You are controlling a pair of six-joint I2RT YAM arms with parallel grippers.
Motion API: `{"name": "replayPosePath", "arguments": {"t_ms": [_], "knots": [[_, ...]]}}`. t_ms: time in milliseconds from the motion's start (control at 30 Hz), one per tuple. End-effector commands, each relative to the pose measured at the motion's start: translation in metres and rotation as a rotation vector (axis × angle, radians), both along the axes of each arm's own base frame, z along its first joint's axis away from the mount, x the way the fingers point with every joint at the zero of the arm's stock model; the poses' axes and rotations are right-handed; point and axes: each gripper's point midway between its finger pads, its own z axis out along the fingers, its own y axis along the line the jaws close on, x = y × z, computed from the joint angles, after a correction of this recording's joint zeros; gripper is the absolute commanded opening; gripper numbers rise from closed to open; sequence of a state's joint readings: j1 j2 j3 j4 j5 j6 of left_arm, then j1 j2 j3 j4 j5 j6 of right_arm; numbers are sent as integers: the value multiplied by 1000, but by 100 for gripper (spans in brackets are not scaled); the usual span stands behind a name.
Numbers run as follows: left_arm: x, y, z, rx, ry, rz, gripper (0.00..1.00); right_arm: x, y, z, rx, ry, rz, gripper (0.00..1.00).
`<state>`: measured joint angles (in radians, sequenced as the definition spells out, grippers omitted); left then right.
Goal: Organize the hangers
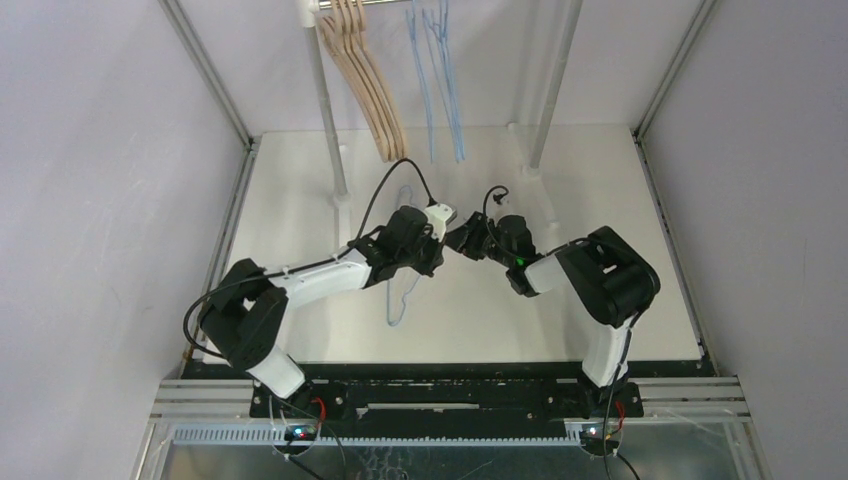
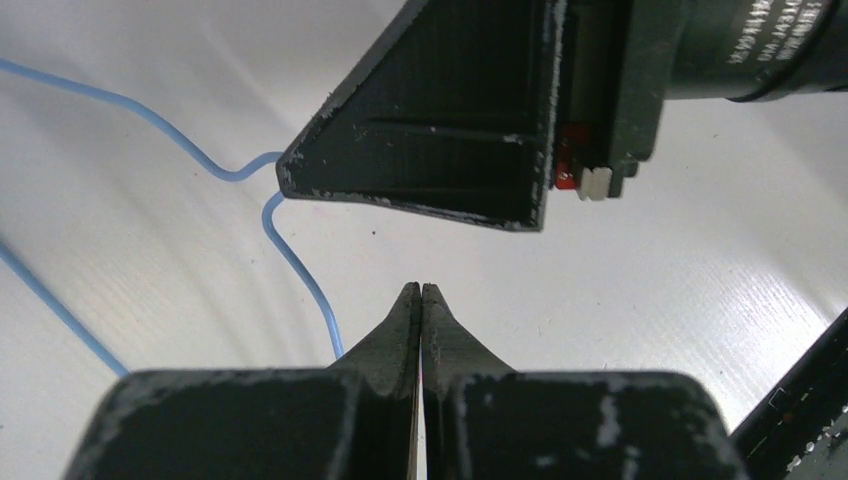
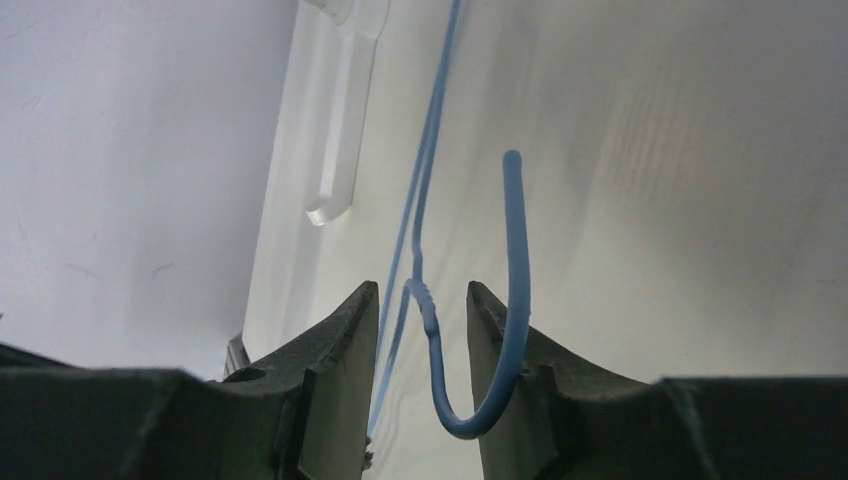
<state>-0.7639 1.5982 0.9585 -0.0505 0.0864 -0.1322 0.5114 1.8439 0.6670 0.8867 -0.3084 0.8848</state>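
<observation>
Right gripper (image 3: 422,290) jaws apart around blue hanger (image 3: 516,250) neck | left gripper (image 2: 421,288) closed | wrist lettering (image 2: 775,30) too blurred

Wooden hangers (image 1: 365,75) hang in the upper middle of the frame, with wire hangers (image 1: 445,80) just to their right. Below them, a lone wire hanger (image 1: 393,312) is held above the tabletop (image 1: 600,300) at the left arm (image 1: 310,280). The left tool (image 2: 421,290) and the right tool (image 3: 420,290) meet at mid-frame, and the lone wire hanger's neck stands between the right tool's jaws.

Left arm (image 1: 320,275), right arm (image 1: 600,275) inward (left jaws together, right jaws apart)
</observation>
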Motion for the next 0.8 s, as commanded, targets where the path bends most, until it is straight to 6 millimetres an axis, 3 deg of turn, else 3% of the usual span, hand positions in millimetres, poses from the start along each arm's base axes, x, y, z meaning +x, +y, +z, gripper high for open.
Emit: {"name": "replayPosePath", "arguments": {"t_ms": [0,100,300,467,633,767], "knots": [[-2,0,17,-50,-40,9,0,21,8,23,37,-105,-31,44],[-1,12,11,-23,-54,55,0,23,9,21,29,-117,-32,37],[5,39,-9,97,-73,143,2,23,12,24,39,-125,-18,37],[9,43,-28,113,-63,187,7,20,16,33,41,-143,0,36],[15,35,-33,107,-57,188,26,16,18,43,28,-170,16,36],[15,40,-41,123,-50,214,35,14,19,49,10,-188,23,36]]}}
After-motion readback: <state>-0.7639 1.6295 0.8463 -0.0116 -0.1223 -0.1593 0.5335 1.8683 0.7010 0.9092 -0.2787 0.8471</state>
